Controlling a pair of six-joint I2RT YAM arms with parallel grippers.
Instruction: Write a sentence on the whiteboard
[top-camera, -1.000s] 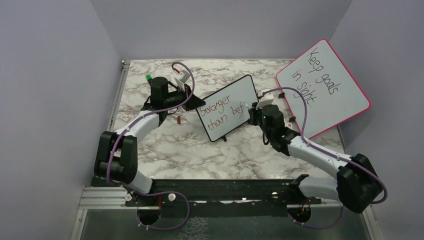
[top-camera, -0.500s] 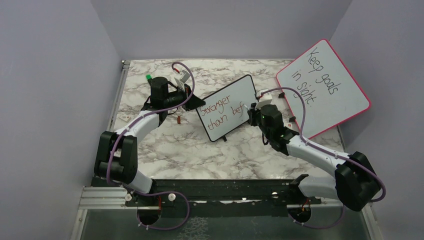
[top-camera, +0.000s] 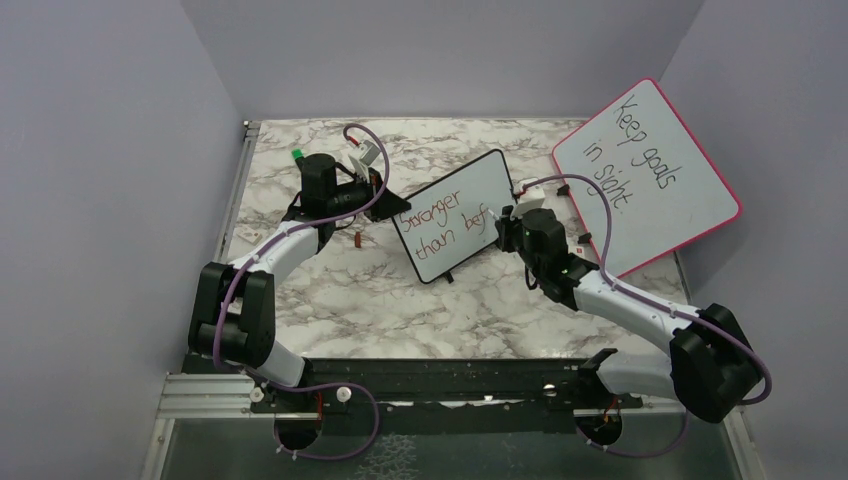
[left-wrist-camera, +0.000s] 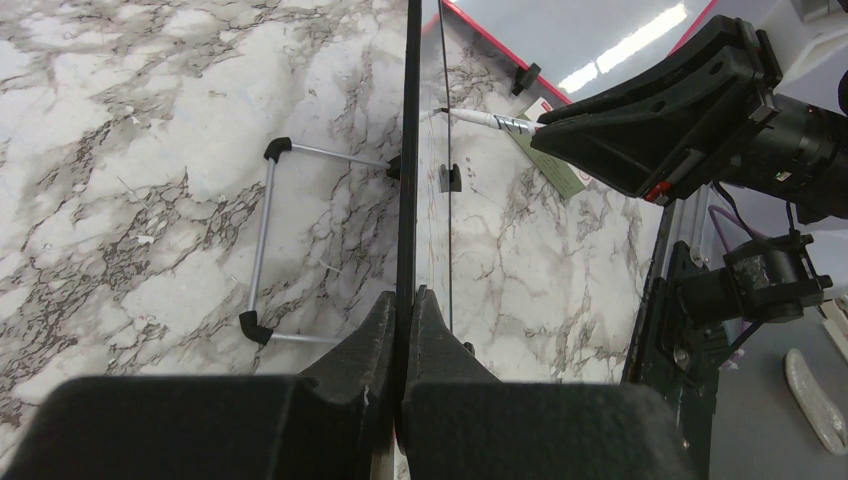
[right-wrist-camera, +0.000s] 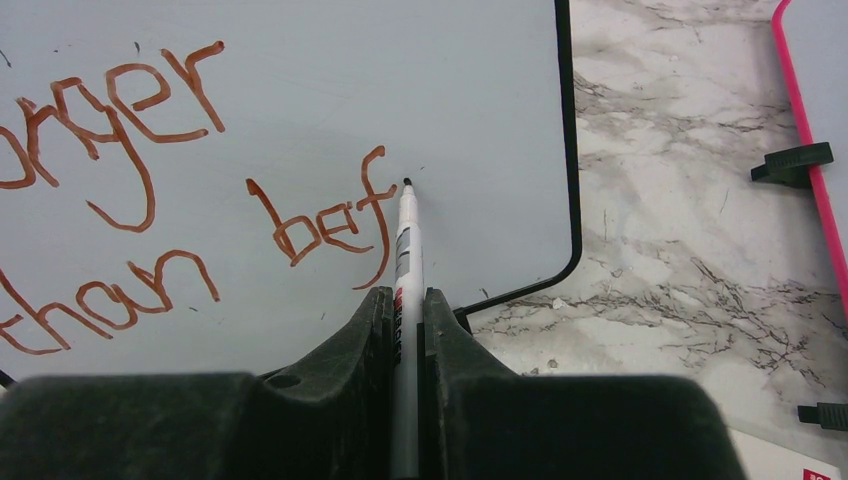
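The whiteboard (top-camera: 470, 185) stands tilted mid-table. My left gripper (top-camera: 388, 208) is shut on its left edge, and in the left wrist view the thin black frame (left-wrist-camera: 408, 150) runs between the shut fingers of the gripper (left-wrist-camera: 405, 295). The sentence (top-camera: 440, 222) is reddish-brown and reads "Stronger" over "than bef" (right-wrist-camera: 384, 225). My right gripper (right-wrist-camera: 403, 293) is shut on a white marker (right-wrist-camera: 405, 250). The marker's dark tip sits at the board (right-wrist-camera: 400, 80), just right of the "f". From above, the right gripper (top-camera: 503, 222) is at the board's right side.
A larger pink-framed board (top-camera: 650, 170) with black handwriting leans at the back right, its pink edge (right-wrist-camera: 800, 100) close to my right wrist. The small board's wire stand (left-wrist-camera: 262, 240) rests on the marble. A small reddish-brown piece (top-camera: 359, 239) lies near the left gripper.
The right wrist has shifted very slightly at the board's right side. The writing reads the same, and the left arm has not moved.
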